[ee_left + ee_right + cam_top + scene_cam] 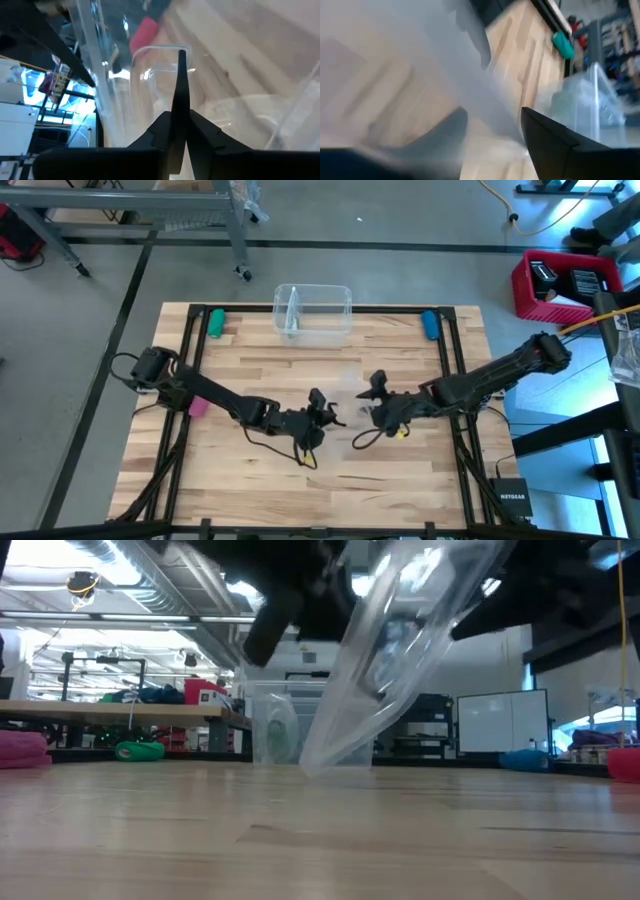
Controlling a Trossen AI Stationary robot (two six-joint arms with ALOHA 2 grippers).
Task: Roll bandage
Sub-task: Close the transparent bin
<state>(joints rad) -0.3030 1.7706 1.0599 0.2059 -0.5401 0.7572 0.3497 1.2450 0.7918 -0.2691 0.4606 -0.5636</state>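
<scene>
No long green strip shows in any view. A small clear plastic lid [385, 650] hangs slanted above the table's middle between my two grippers, its lower tip [318, 766] near the tabletop. It is faint in the high view [348, 408]. My left gripper [322, 408] is shut on the lid [125, 90]. My right gripper [376, 392] stands just right of it, fingers apart [492, 125], with the lid [420, 60] passing between them. My left gripper pinches the clear lid [165, 65] between its two shut fingers [181, 85]. The lid is lifted, and it slants down toward the table below the gripper. My right gripper has the lid between its open fingers [545, 135]; whether they touch it, I cannot tell.
A clear plastic container [312, 310] stands at the table's far middle. A small green cylinder [215, 322] lies at the far left, a blue one [430, 325] at the far right, and a pink one [197, 408] at the left edge. Bare wood lies toward the near edge.
</scene>
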